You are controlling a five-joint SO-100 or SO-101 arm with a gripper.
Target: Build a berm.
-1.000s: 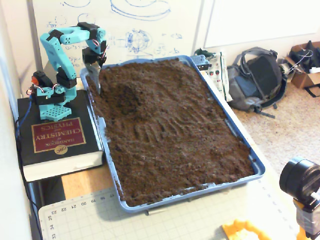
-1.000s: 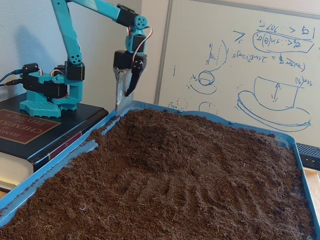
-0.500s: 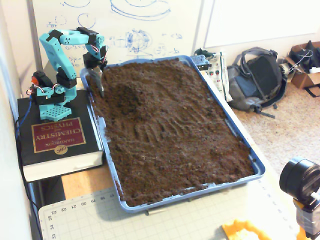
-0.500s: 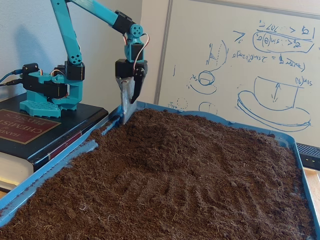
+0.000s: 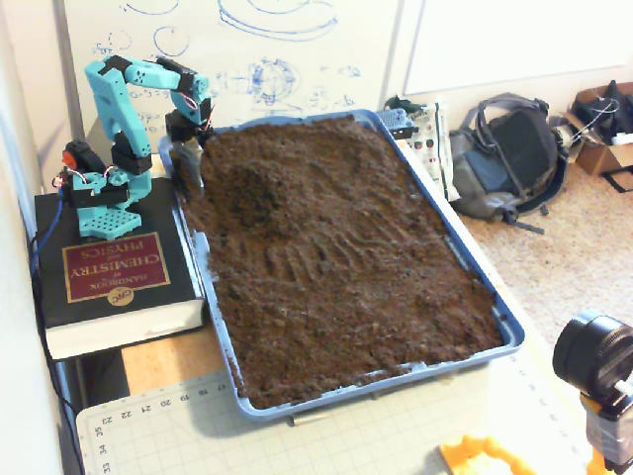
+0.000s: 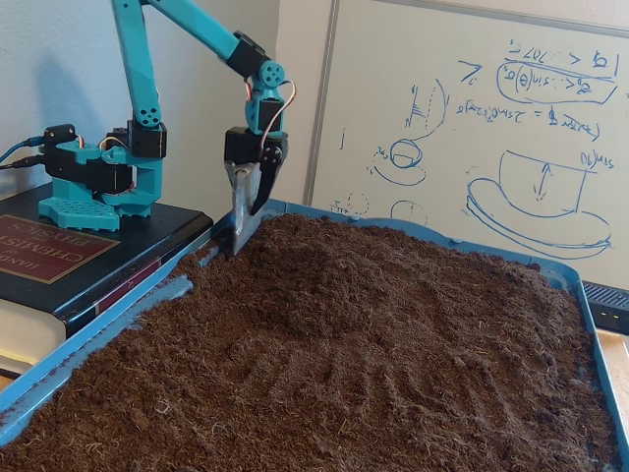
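**A:** Where is the berm?

**B:** The berm [image 5: 249,186] is a low hump of loose dark soil in the far left part of the blue tray [image 5: 509,332] as the high fixed view shows it. In the low fixed view the berm [image 6: 324,285] rises left of the middle, its sides sloping down into flatter, faintly furrowed soil [image 5: 346,287].

**A:** And the arm?

**B:** The teal arm [image 5: 119,109] stands on a thick black chemistry handbook [image 5: 109,272] just beside the tray's left wall. It reaches over that wall, and the gripper [image 6: 239,236] points straight down with its tip in the soil at the tray's edge, just left of the berm. In the high view the gripper [image 5: 190,181] sits at the same corner.

**A:** The jaws?

**B:** Narrow, the two fingers nearly together; whether any soil is pinched between them I cannot tell.

**A:** What surrounds it?

**B:** A whiteboard [image 6: 472,128] with blue sketches stands behind the tray. The table [image 5: 168,361] carries a whitish cutting mat [image 5: 326,435] in front. A grey backpack [image 5: 509,153] lies on the floor to the right.
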